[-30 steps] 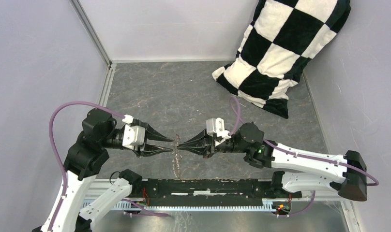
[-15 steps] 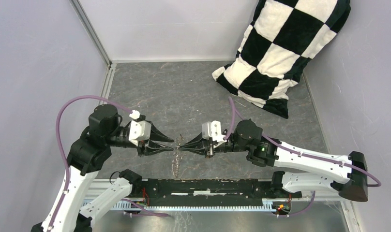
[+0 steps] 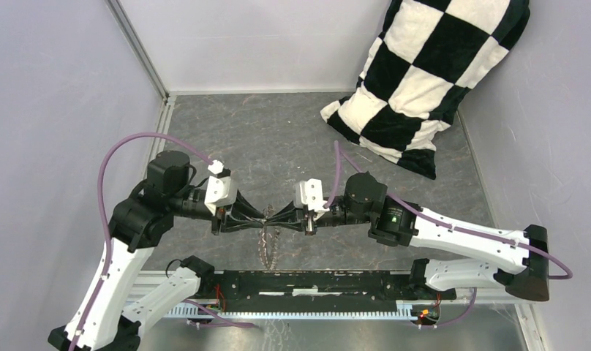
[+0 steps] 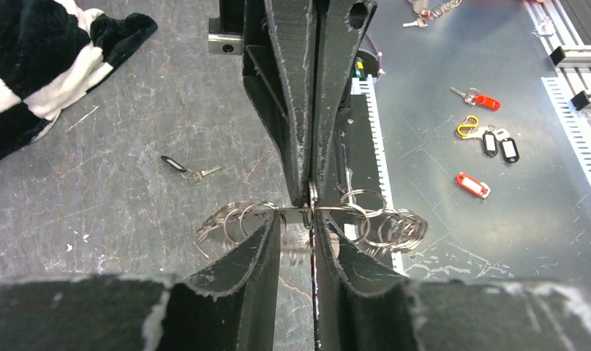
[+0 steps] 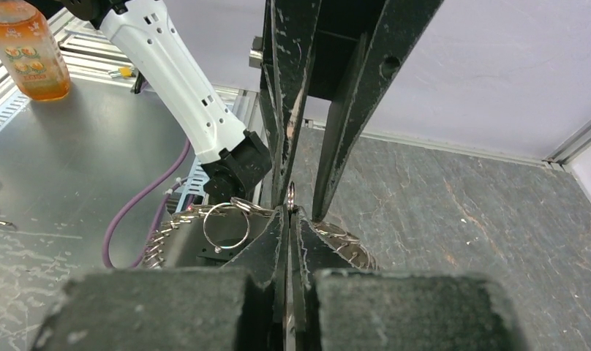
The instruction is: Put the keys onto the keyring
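The right gripper (image 3: pixel 276 216) has its jaws clenched on a loop of the keyring (image 3: pixel 268 246), which hangs between the two grippers at the front middle of the bench (image 3: pixel 278 139). The left gripper (image 3: pixel 262 217) meets it tip to tip. Its jaws stand narrowly parted astride the ring wire, and I cannot tell whether they grip it. One black-headed key (image 4: pixel 183 166) lies on the bench, well apart from the keyring.

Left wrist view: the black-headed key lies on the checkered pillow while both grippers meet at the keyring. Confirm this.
Wrong in one respect. The black-headed key lies on the bare grey table, apart from the checkered pillow; the left wrist view shows it. The rest stands: the left gripper and the right gripper meet at the keyring.
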Motion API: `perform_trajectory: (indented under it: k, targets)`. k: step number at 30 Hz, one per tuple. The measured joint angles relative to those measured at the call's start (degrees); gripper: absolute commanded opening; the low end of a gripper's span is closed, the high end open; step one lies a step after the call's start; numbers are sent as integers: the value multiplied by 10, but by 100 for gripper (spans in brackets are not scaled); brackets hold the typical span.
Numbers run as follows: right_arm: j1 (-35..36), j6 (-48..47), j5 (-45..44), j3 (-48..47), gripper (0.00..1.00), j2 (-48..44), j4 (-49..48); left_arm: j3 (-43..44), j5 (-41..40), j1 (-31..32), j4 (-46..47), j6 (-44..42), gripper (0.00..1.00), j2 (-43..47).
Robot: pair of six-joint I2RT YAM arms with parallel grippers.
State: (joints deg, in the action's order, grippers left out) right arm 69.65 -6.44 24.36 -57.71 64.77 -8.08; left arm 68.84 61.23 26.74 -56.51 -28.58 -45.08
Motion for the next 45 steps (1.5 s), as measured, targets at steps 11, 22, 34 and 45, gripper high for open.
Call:
perform_trajectory:
  k: [11,22,34,45]
  targets:
    - [0,-12,-2,-23,1,18,44,15,3,0,-22,-31,12,9]
    - [0,-16,1,-61,1,41,99,15,1,0,-73,-109,5,-2]
    - [1,-27,-16,-80,44,45,137,16,0,0,-123,-232,2,3]
    - [1,-10,-47,67,44,-122,-63,-16,100,0,32,-208,2,84]
